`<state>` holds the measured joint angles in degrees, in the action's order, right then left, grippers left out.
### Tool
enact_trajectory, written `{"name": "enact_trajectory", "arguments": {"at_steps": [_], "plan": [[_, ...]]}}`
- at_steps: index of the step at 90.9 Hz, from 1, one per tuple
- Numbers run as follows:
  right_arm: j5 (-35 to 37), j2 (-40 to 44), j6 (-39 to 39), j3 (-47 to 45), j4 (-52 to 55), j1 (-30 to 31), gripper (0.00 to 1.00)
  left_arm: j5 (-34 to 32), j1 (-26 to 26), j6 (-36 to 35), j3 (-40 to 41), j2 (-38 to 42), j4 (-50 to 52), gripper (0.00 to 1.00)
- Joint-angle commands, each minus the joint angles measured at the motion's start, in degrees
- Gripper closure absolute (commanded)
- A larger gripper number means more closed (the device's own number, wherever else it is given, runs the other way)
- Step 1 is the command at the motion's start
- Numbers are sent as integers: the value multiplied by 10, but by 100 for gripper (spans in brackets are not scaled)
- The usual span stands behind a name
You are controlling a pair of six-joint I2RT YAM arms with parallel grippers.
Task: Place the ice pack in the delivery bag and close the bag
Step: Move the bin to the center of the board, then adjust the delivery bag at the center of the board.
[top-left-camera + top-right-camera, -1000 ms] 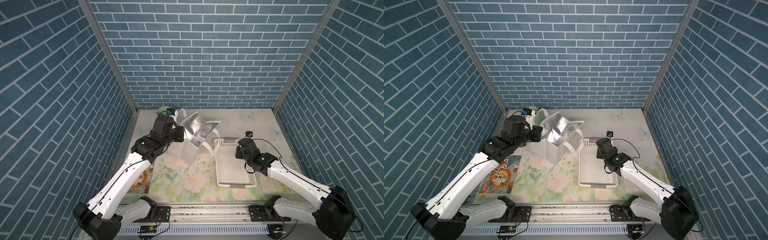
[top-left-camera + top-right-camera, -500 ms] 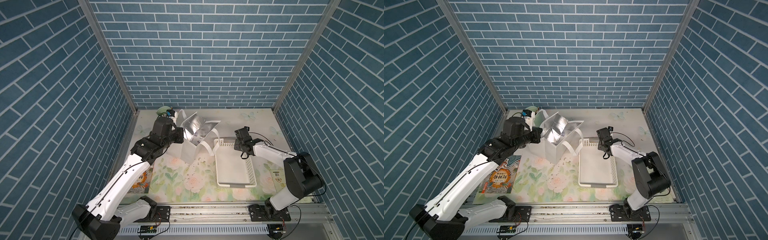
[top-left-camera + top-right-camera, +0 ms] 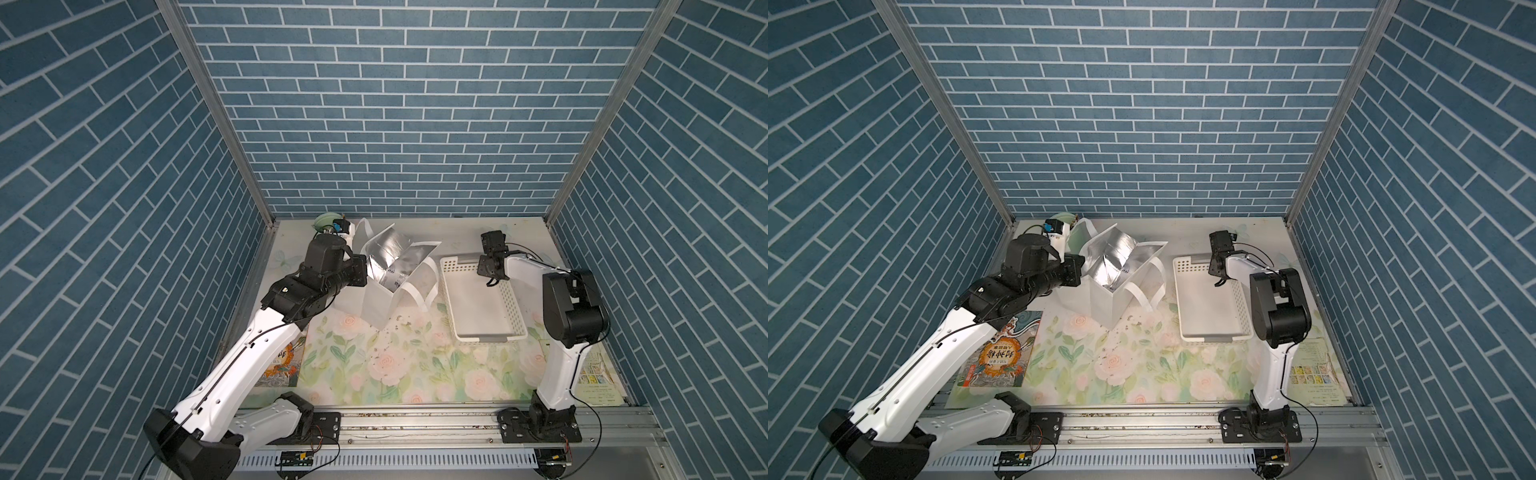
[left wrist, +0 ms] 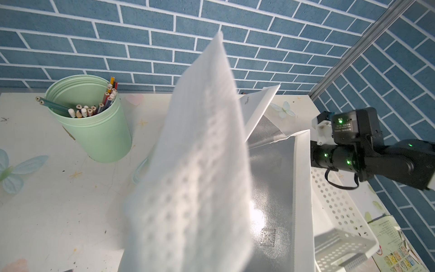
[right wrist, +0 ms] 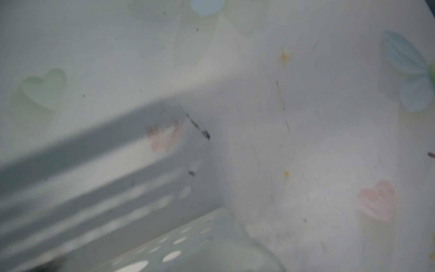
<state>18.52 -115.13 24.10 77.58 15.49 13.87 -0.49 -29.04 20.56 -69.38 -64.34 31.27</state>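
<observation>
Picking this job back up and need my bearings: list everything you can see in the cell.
delivery bag: one, white with silver lining, open, back left of centre
basket: one, white perforated, empty, right of the bag
cup: one, pale green, back left corner
pencils: several, mixed colours, standing in the cup
book: one, colourful cover, front left
leaflet: one, pale printed sheet, front right
mat: one, floral, covering the table
left pincer: one, black, shut on the delivery bag's rim
right pincer: one, black, shut, empty, over the basket's far end
</observation>
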Motion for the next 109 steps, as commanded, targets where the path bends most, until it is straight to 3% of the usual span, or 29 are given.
{"name": "enact_trajectory", "arguments": {"at_steps": [1,24,40,53,63,72,82,100,109], "plan": [[6,-51,-59,62,28,-27,100,3,2,-2,5,10,-18,98],[18,-146,-99,196,58,-73,100,-3,2,-1,8,5,-19,98],[-45,-116,-117,236,95,-81,99,-4,2,-2,3,0,-18,98],[-114,-12,-112,185,90,-80,77,-13,2,-3,-1,3,-14,98],[-182,84,-118,126,64,-64,48,-26,2,-8,-9,4,-6,98],[-272,171,-150,63,8,-25,29,-32,2,-10,-10,5,-5,97],[-357,249,-192,16,-41,39,22,-33,2,-10,-12,2,-7,98],[-416,322,-240,-18,-104,155,15,-35,2,-7,-13,5,-16,98],[-403,318,-271,-8,-107,197,11,-33,2,-5,-14,3,-14,98]]}}
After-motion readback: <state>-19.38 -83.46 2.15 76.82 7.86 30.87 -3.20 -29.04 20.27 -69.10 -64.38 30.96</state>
